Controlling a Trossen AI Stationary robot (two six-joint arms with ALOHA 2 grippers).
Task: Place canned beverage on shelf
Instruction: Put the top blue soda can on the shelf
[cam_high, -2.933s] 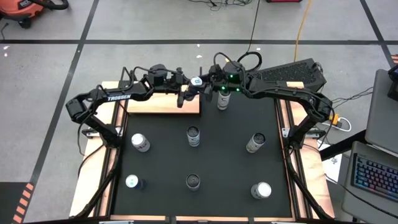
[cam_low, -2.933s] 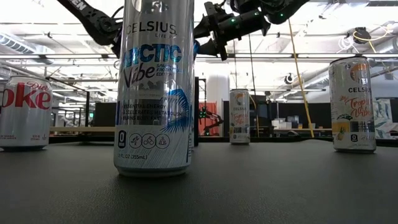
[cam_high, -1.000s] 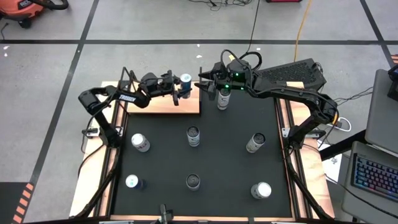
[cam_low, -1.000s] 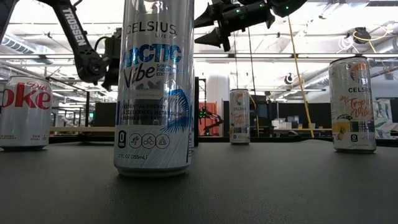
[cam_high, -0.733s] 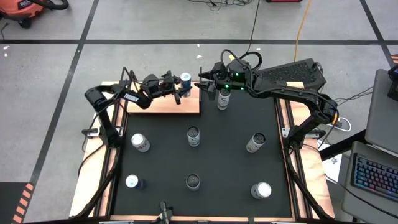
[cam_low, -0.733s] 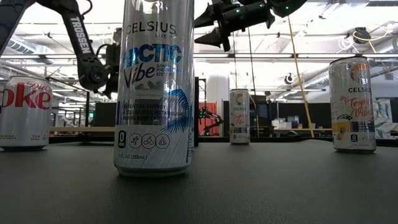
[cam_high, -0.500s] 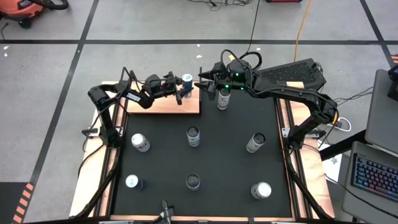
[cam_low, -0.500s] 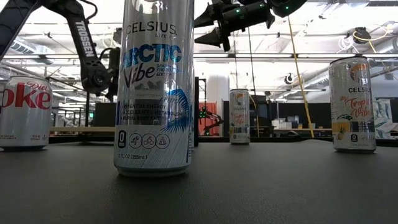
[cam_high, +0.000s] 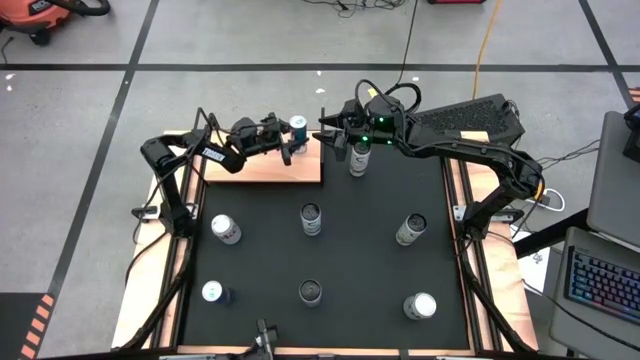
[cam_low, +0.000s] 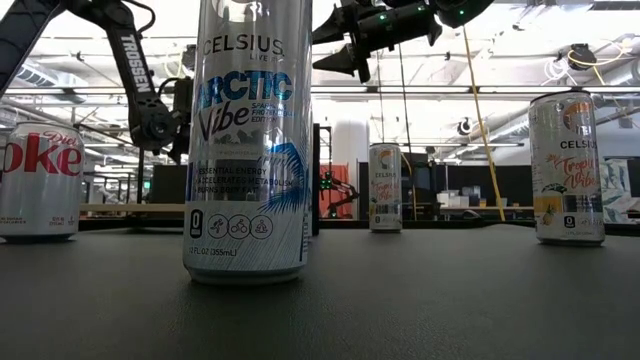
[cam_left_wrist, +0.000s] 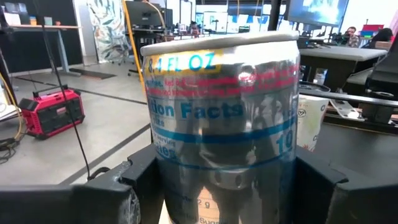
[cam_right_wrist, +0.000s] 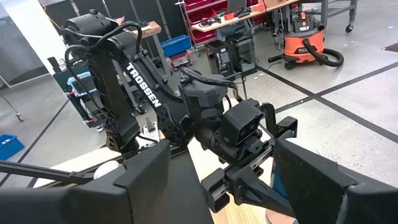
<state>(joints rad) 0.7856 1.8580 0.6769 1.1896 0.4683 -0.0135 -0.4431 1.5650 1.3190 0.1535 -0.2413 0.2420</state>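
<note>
High view, as I read it from my station: my left gripper (cam_high: 291, 142) is clamped on a silver canned beverage (cam_high: 298, 126) with blue lettering, held over the far right corner of the shelf (cam_high: 262, 166), the light-wood board at the far left corner of the black mat (cam_high: 360, 250). I cannot tell whether the can's base touches the board.

Left wrist view: the same can (cam_left_wrist: 224, 118) fills the gap between the two dark fingers (cam_left_wrist: 134, 186), which press its sides; blue "Facts" print shows on its wall.

High view, right side: my right gripper (cam_high: 335, 140) hangs just beside the held can, its fingers spread wide with nothing between them, next to a tall upright can (cam_high: 358, 160) standing at the mat's far edge.

Right wrist view: the spread fingers (cam_right_wrist: 140, 180) frame the left arm (cam_right_wrist: 134, 74) marked TROSSEN.

Low view: a Celsius Arctic Vibe can (cam_low: 252, 140) stands nearest, a Diet Coke can (cam_low: 38, 182) to one side, a Celsius Tropical Vibe can (cam_low: 567, 168) to the other.
</note>
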